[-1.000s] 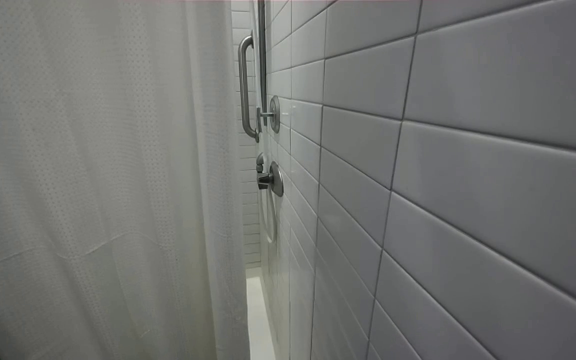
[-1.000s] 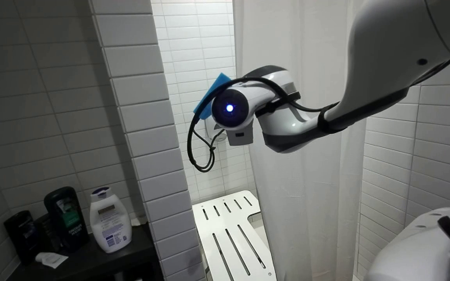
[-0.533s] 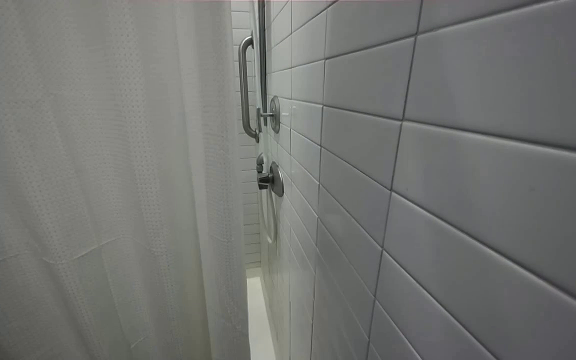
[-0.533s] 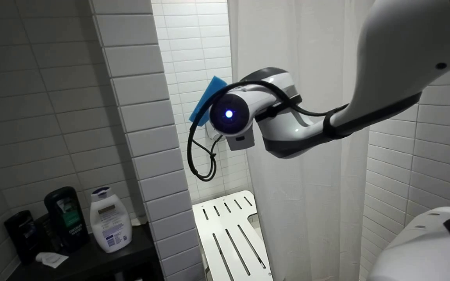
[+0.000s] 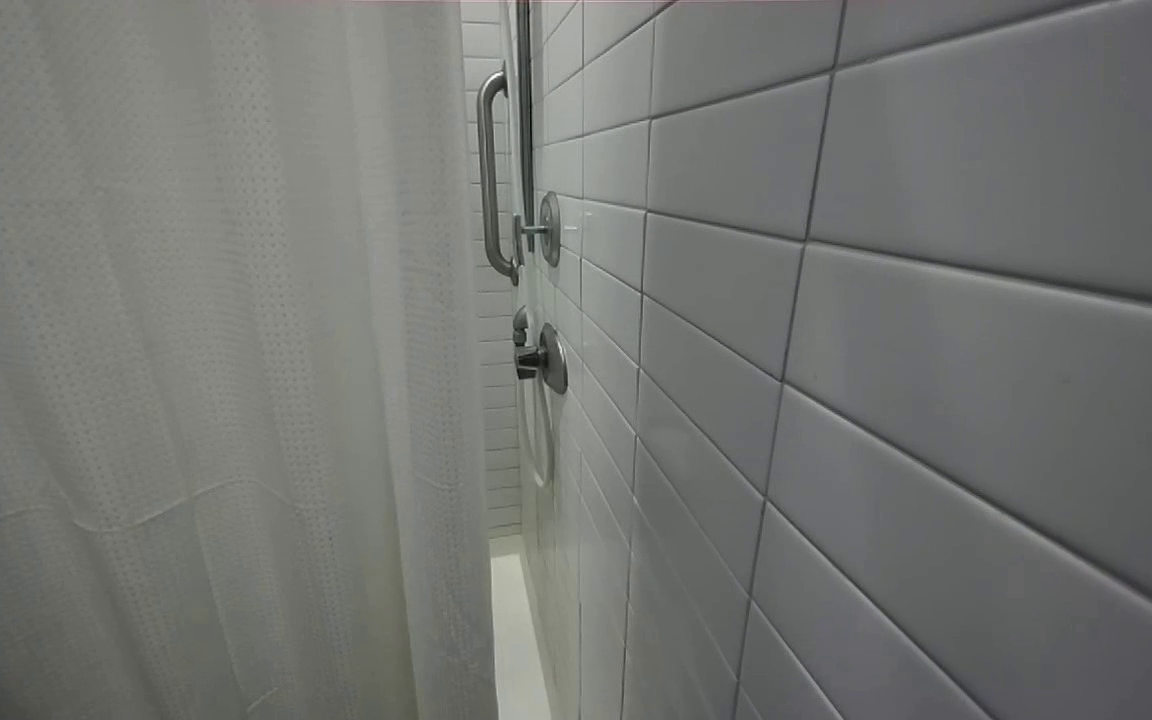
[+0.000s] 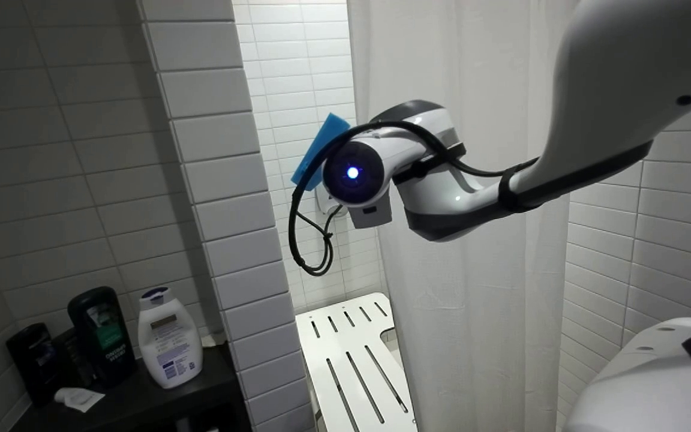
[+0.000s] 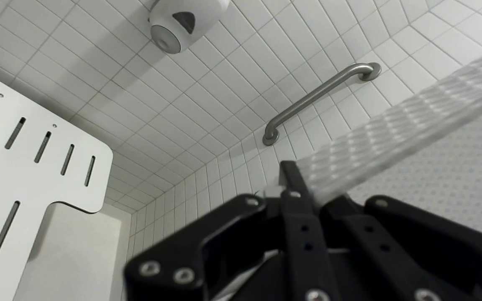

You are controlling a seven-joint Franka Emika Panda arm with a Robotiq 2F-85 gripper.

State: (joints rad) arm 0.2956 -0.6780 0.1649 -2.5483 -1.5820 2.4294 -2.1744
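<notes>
My gripper (image 7: pixel 308 200) shows in the wrist view with its black fingers closed together on the edge of the white shower curtain (image 7: pixel 446 192). The pinched edge comes out between the fingertips and runs taut to the upper right. In an exterior view the curtain (image 6: pixel 477 336) hangs behind my arm's wrist (image 6: pixel 354 174), and the fingers are hidden behind the wrist. In an exterior view the curtain (image 5: pixel 236 330) fills the left side, and no part of my arm shows there. A blue block (image 6: pixel 321 150) shows beside the wrist.
A slotted white shower seat (image 6: pixel 351 360) also shows in the wrist view (image 7: pixel 27 167). A grab bar (image 7: pixel 316 96) and a white dispenser (image 7: pixel 186 21) are on the tiled wall. Bottles, including a white one (image 6: pixel 170 342), stand on a dark shelf (image 6: pixel 141 414). A tiled pillar (image 6: pixel 231 210) stands beside it.
The curtain's free edge has shifted slightly left in an exterior view. My arm's upper link has moved right and the wrist sits slightly lower. The curtain's folds have shifted.
</notes>
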